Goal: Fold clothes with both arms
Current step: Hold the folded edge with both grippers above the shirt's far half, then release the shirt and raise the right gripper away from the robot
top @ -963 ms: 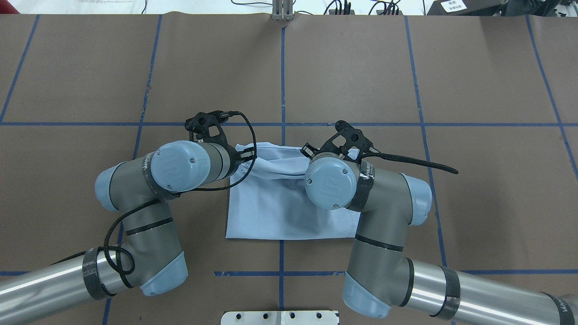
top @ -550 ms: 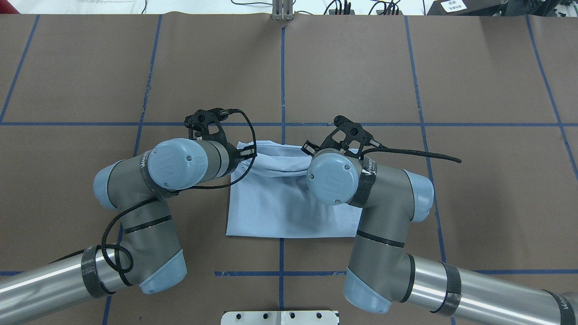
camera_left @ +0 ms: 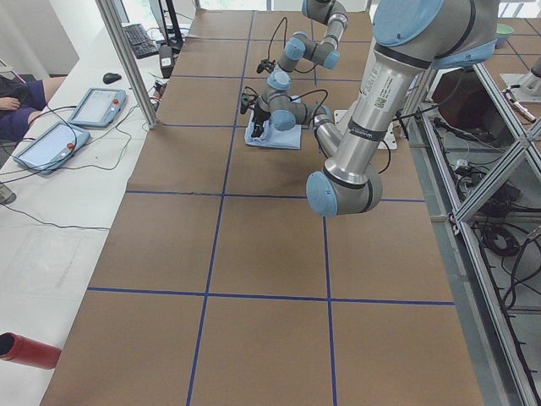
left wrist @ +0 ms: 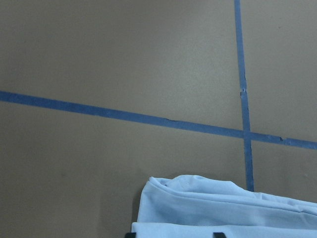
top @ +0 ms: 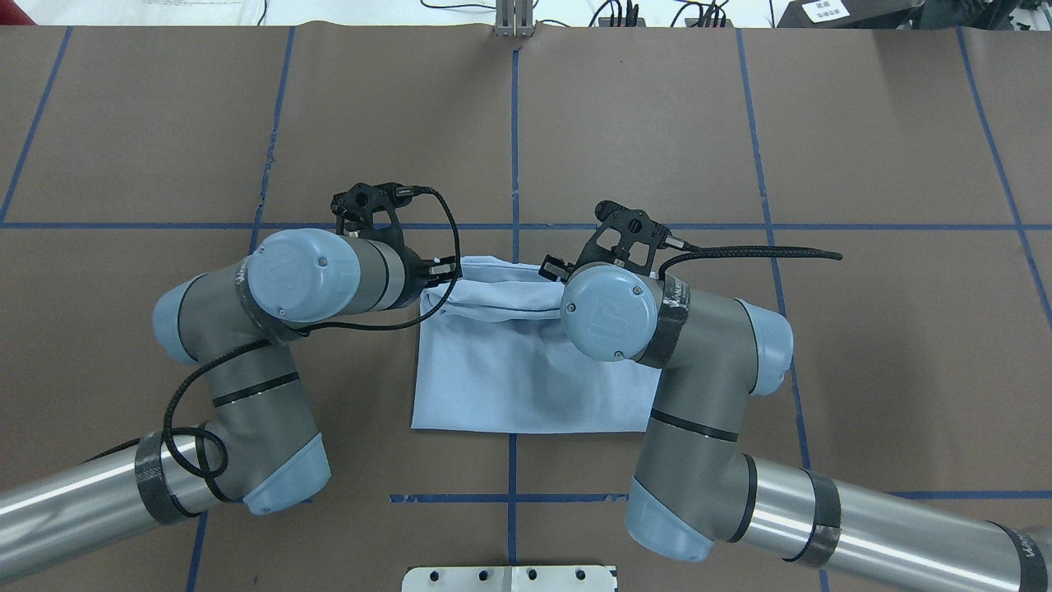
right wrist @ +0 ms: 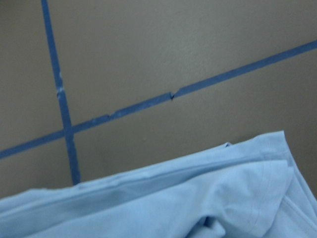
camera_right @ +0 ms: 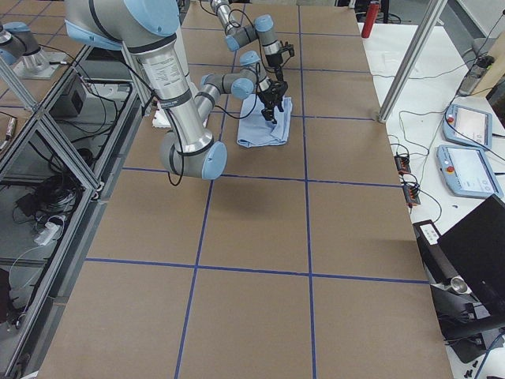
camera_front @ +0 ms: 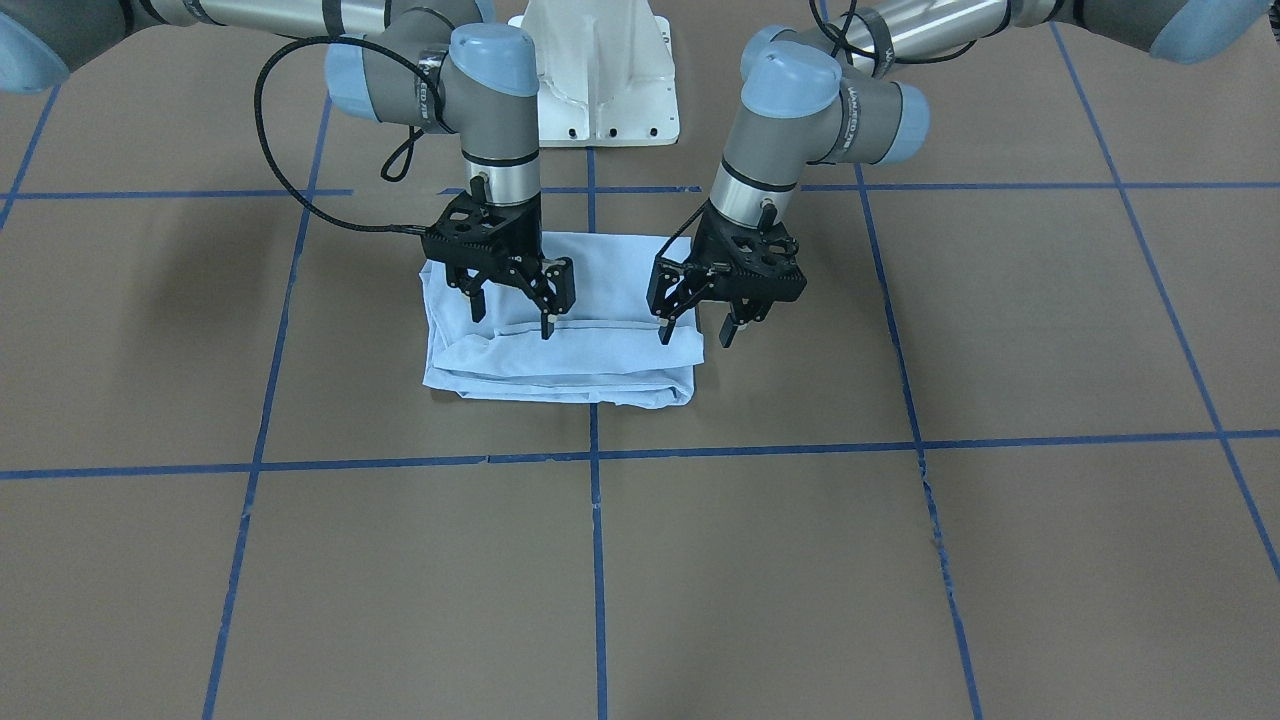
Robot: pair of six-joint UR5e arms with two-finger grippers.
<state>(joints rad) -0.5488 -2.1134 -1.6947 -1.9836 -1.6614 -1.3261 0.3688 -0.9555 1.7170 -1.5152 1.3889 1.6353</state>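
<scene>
At the middle of a brown paper-covered desk (camera_front: 900, 560) ruled with blue tape lines (camera_front: 592, 560), a light blue short-sleeved T-shirt (camera_front: 560, 355) lies folded into a compact rectangle, its layered edges stacked on the side away from the robot. The black two-finger left pincer (camera_front: 697, 335) hovers over one far corner of the bundle and the black two-finger right pincer (camera_front: 512, 316) over the other. Both have their fingers spread wide with nothing between them and appear clear of the cloth. Judged from the tidy shape, the folding looks largely done. No sleeve or collar shows outside the rectangle, though the far edge is puffed and uneven, so a last smoothing or one more fold may be left, along with drawing the arms back. The silver-grey left arm (top: 238, 329) and right arm (top: 707, 345) bend in from either side, their blue-capped joints hiding part of the shirt from overhead. Their looping black cables (top: 756, 252) hang near the cloth and seem the likeliest snag. A white pedestal base (camera_front: 600, 80) stands behind the shirt, and two tablet-like control pads (camera_left: 100, 106) rest on a white side desk (camera_left: 51, 228), close together.
</scene>
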